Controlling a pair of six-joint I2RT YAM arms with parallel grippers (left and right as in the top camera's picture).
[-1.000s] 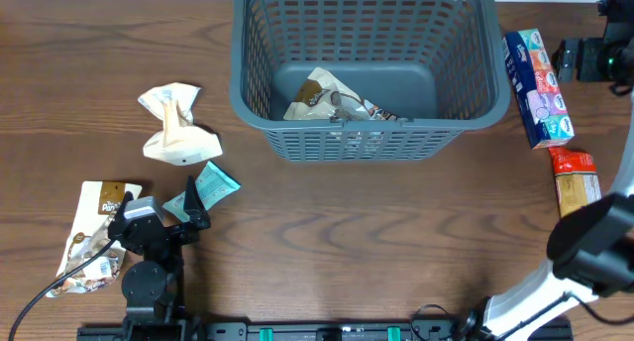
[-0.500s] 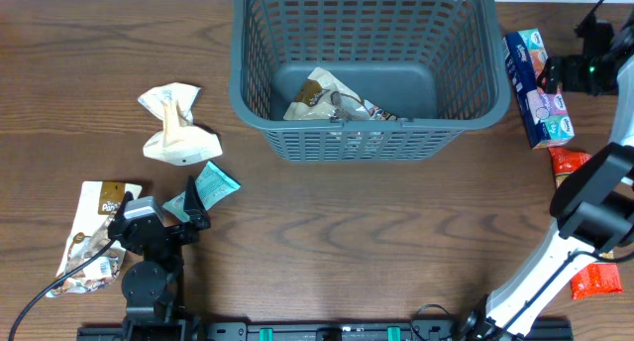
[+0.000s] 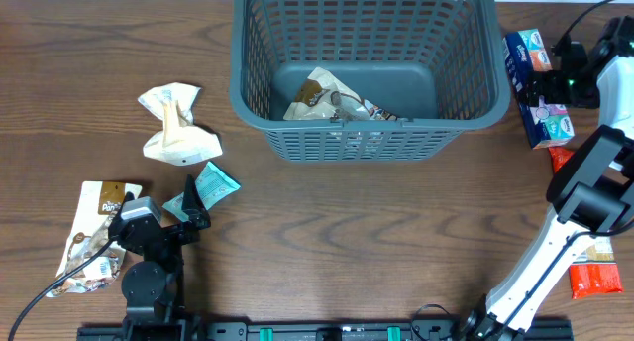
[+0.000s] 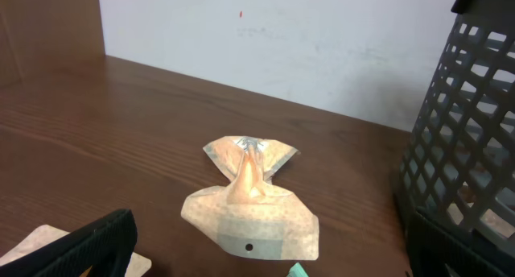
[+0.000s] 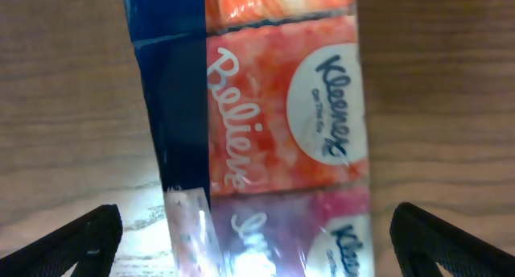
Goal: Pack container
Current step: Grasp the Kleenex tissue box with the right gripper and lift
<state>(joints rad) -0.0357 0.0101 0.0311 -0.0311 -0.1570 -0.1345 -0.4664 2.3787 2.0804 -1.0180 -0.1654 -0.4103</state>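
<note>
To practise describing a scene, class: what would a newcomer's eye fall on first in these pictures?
The large grey container at the far middle of the table dominates, with one snack packet lying inside. At the right edge the right gripper hangs open over a colourful tissue pack, and a crumpled cream packet lies to the container's left.

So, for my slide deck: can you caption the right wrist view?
Open right end effector poised above a Kleenex tissue multipack lying on the wooden table.
</note>
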